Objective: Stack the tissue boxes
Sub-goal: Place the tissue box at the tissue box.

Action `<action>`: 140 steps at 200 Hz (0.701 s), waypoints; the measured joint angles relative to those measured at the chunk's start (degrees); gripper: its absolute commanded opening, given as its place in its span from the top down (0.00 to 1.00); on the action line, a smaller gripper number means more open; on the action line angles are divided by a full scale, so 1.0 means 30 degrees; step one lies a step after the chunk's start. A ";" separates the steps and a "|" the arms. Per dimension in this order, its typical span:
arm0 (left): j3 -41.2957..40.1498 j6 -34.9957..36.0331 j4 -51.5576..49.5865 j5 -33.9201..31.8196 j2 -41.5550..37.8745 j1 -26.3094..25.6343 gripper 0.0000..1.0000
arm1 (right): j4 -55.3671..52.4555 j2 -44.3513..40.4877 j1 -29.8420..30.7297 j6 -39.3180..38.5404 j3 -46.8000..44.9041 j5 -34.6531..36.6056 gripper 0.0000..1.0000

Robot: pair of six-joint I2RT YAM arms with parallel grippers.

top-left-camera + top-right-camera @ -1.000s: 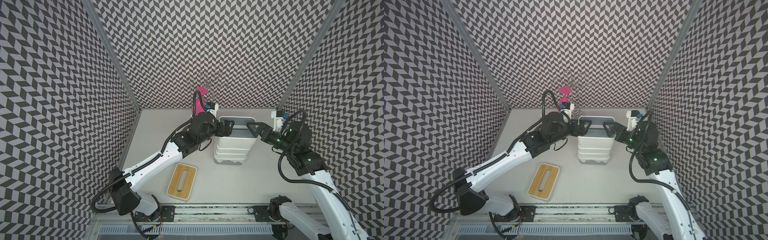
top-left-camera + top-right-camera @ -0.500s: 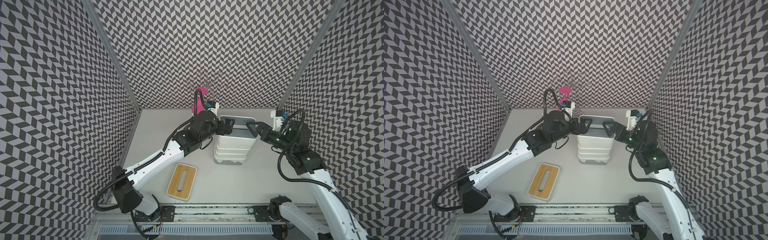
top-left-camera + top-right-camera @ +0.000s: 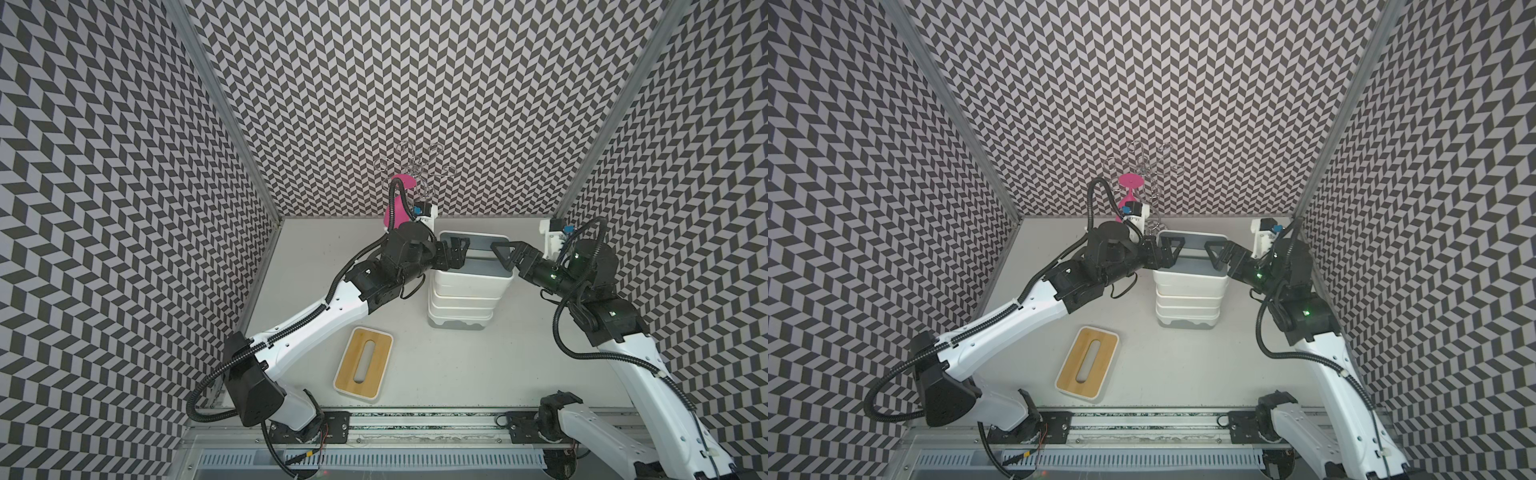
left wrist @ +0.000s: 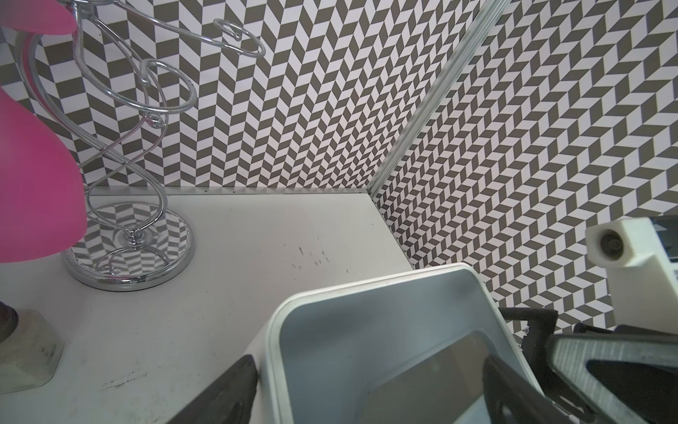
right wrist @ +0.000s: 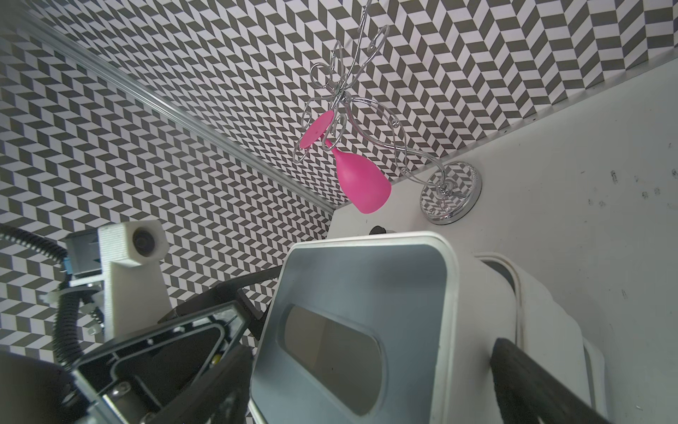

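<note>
White arms (image 3: 316, 322), black joints (image 3: 249, 390), ribbed black cables (image 3: 555, 328), black pincers (image 3: 459, 254)

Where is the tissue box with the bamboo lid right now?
In both top views the bamboo-lidded box lies flat on the table, alone, near the front rail, on the robot's left of the stack of boxes.

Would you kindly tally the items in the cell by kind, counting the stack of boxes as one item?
Stack of tissue boxes: 1
Loose bamboo-lidded box: 1
Pink goblet: 1
Chrome rack: 1
Small jar: 1
Total: 5
</note>
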 measured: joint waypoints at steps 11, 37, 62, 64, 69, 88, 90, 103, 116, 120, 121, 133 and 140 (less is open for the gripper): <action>0.0000 0.0000 -0.0007 -0.0066 -0.0044 -0.0015 0.03 | -0.0102 0.0000 0.0000 -0.0007 0.0015 0.0131 0.01; -0.0007 -0.0007 0.0000 -0.0204 -0.0182 -0.0015 0.03 | -0.0576 -0.0015 0.0000 -0.0102 0.0262 0.0729 0.01; -0.0051 0.0000 -0.0007 -0.0408 -0.0364 -0.0015 0.02 | -0.0962 -0.0233 0.0000 -0.0299 0.0408 0.1341 0.01; -0.0066 -0.0007 -0.0015 -0.0430 -0.0379 -0.0015 0.02 | -0.1049 -0.0255 0.0000 -0.0306 0.0430 0.1377 0.01; -0.0102 0.0000 -0.0022 -0.0466 -0.0474 -0.0015 0.02 | -0.1209 -0.0342 0.0000 -0.0379 0.0466 0.1501 0.01; -0.0488 0.0000 -0.0022 -0.0517 -0.1005 0.0000 0.01 | -0.1909 -0.0729 0.0000 -0.0685 0.0641 0.1916 0.01; -0.0561 0.0000 -0.0015 -0.0517 -0.1086 0.0000 0.01 | -0.1982 -0.0780 0.0000 -0.0729 0.0648 0.1967 0.01; -0.0947 0.0000 -0.0051 -0.0488 -0.1603 0.0000 0.01 | -0.2579 -0.1202 0.0000 -0.0991 0.0678 0.2186 0.01; -0.1341 -0.0015 -0.0036 -0.0408 -0.2135 0.0000 0.01 | -0.3249 -0.1676 0.0000 -0.1231 0.0678 0.2259 0.01; -0.1472 -0.0015 -0.0022 -0.0379 -0.2288 0.0000 0.01 | -0.3424 -0.1792 0.0000 -0.1304 0.0678 0.2251 0.01; -0.1494 -0.0015 -0.0029 -0.0364 -0.2317 0.0000 0.01 | -0.3512 -0.1843 0.0000 -0.1341 0.0678 0.2251 0.01; -0.1974 -0.0066 -0.0007 -0.0262 -0.2827 0.0000 0.01 | -0.4051 -0.2237 0.0000 -0.1559 0.0678 0.2157 0.01; -0.2208 -0.0080 -0.0015 -0.0146 -0.3045 0.0000 0.01 | -0.4342 -0.2426 0.0000 -0.1668 0.0678 0.2069 0.01</action>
